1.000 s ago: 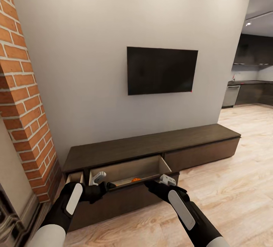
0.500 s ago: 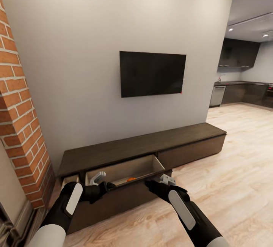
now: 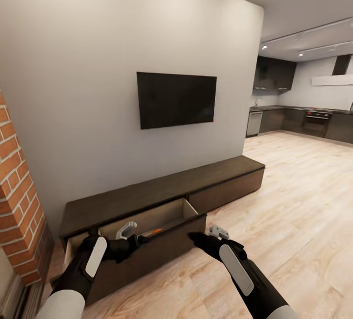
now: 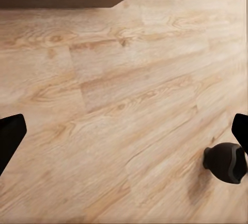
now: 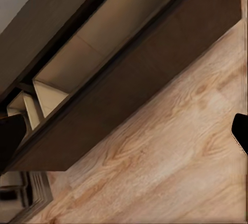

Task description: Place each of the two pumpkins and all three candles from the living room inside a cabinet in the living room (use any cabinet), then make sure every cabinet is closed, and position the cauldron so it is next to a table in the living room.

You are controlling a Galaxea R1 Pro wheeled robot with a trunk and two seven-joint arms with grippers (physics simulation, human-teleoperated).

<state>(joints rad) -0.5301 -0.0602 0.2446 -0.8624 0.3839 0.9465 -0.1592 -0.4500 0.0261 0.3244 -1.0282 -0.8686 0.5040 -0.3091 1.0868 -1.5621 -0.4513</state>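
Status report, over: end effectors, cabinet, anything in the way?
Left end effector open, empty. Right end effector open, empty. Cabinet drawer open, something orange inside. Floor bare between end effectors and drawer.

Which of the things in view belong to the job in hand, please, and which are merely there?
Job: cabinet, its middle drawer open; a pumpkin showing orange inside.

Merely there: television, brick column, kitchen units, wood floor.

cabinet point(image 3: 147, 194): 1 | open drawers point(image 3: 147, 221): 2 | pumpkin point(image 3: 156, 231): 1 | TV point(image 3: 176, 98): 1
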